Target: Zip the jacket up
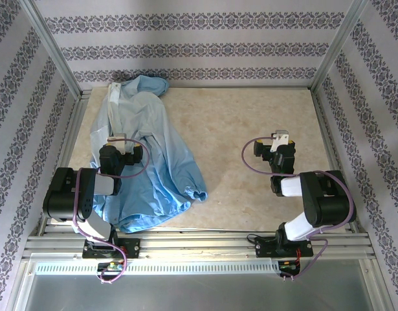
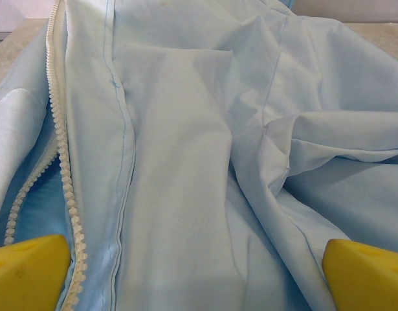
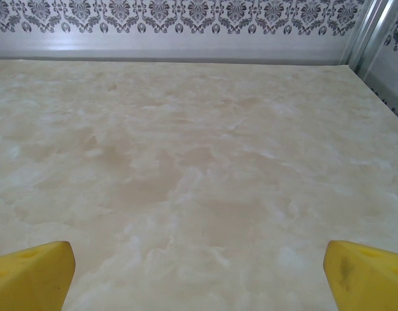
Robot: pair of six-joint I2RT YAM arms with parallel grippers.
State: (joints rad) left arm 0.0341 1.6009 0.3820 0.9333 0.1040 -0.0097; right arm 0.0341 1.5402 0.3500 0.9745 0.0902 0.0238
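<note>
A: Jacket (image 1: 147,162): one, crumpled on the left half of the table (image 1: 250,116). Handling?
B: Thin, light, crinkly fabric. It will likely slide and bunch. Best hold is probably along the zipper strip (image 2: 61,162): two tooth rows visible, unjoined.
A: Grippers?
B: Two. Left gripper (image 2: 199,275) over the table's left half, just above the jacket, jaws spread wide, nothing held. Right gripper (image 3: 199,275) over the table's right half, equally wide, empty.

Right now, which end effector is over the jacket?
The left end effector: it hangs above the light-blue jacket, while the right end effector is over the table beside it.
</note>
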